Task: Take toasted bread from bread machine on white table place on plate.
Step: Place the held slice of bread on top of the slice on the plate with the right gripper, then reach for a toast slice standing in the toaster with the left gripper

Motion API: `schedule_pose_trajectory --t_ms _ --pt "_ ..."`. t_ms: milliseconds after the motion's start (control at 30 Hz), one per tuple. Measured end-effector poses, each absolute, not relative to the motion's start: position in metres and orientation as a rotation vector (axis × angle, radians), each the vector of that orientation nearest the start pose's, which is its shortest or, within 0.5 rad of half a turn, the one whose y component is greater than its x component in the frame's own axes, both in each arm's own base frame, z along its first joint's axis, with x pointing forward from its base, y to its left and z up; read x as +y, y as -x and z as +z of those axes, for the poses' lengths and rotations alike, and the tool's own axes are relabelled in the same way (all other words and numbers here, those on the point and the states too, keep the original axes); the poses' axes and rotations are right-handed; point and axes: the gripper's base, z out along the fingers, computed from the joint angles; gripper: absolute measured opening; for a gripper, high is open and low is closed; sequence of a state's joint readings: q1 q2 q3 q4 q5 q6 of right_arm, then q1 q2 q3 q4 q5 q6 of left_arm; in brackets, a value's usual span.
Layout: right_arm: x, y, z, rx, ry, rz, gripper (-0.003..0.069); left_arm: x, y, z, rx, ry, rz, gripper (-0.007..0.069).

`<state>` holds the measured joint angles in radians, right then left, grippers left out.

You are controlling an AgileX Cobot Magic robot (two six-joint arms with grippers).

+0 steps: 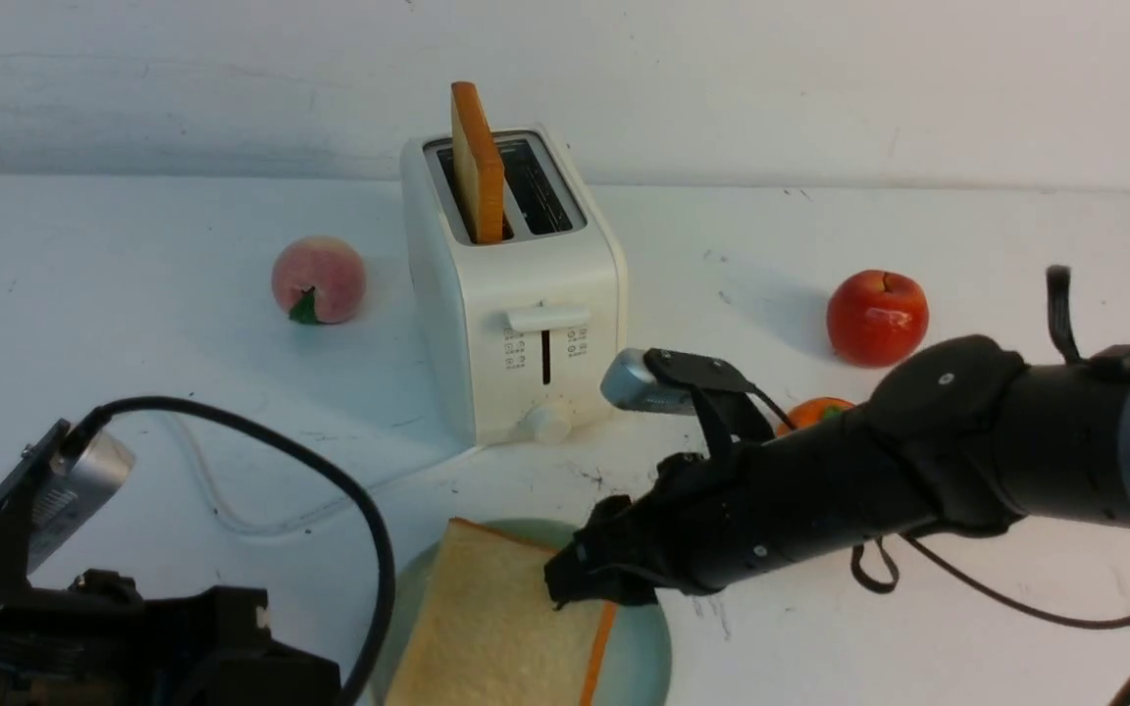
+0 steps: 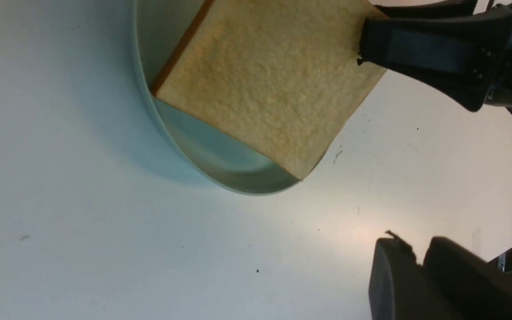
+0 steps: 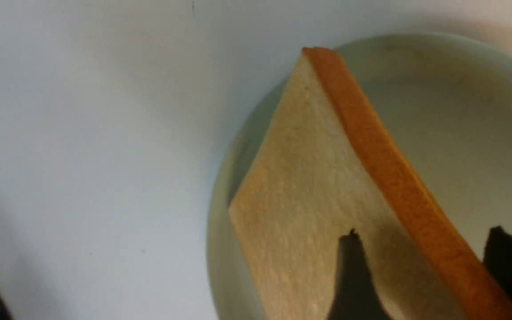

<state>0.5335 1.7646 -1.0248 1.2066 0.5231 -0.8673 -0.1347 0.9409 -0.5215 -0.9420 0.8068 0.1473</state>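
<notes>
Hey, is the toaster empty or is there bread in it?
Not empty: one slice stands upright in the toaster's left slot, sticking out the top. The right slot looks empty.

Seeing a pink peach (image 1: 318, 278) resting left, a red apple (image 1: 877, 317) sitting right, an orange fruit (image 1: 813, 412) peeking, half-hidden, nearby.

Scuffed white surface (image 1: 84, 255), cream bread machine (image 1: 516, 324) standing mid-way, peach (image 1: 318, 279) to its left, red apple (image 1: 877, 317) and half-hidden orange fruit (image 1: 813, 412) to its right, pale blue-green plate (image 1: 639, 652) nearest.
</notes>
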Motion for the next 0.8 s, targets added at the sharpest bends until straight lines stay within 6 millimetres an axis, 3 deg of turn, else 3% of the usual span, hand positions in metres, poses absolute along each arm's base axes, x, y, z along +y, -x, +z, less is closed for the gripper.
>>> schedule_pose_trajectory --t_ms 133,200,300,400,500,567,700,800 --pt "0.211 -0.287 0.213 2.384 0.631 0.811 0.0580 -0.074 -0.147 0.256 2.510 0.314 -1.082 0.0092" --pt "0.206 -0.285 0.224 2.338 0.674 0.764 0.0621 -0.074 -0.148 0.256 2.509 0.315 -1.082 0.0094" --pt "0.190 -0.280 0.256 2.234 0.730 0.687 0.0641 -0.073 -0.149 0.256 2.498 0.322 -1.074 0.0099" --pt "0.169 -0.272 0.288 2.156 0.716 0.644 0.0608 -0.073 -0.150 0.257 2.484 0.336 -1.080 0.0101" --pt "0.134 -0.249 0.331 2.100 0.664 0.598 0.0496 -0.074 -0.152 0.264 2.459 0.328 -1.094 0.0101" --pt "0.108 -0.228 0.354 2.100 0.609 0.536 0.0390 -0.075 -0.157 0.281 2.419 0.286 -1.108 0.0101" --pt "0.059 -0.182 0.381 2.177 0.398 0.347 0.0131 -0.078 -0.171 0.337 2.270 0.179 -1.124 0.0094" --pt "0.035 -0.145 0.391 2.228 0.225 0.231 -0.0001 -0.081 -0.184 0.374 2.181 0.122 -1.128 0.0058"
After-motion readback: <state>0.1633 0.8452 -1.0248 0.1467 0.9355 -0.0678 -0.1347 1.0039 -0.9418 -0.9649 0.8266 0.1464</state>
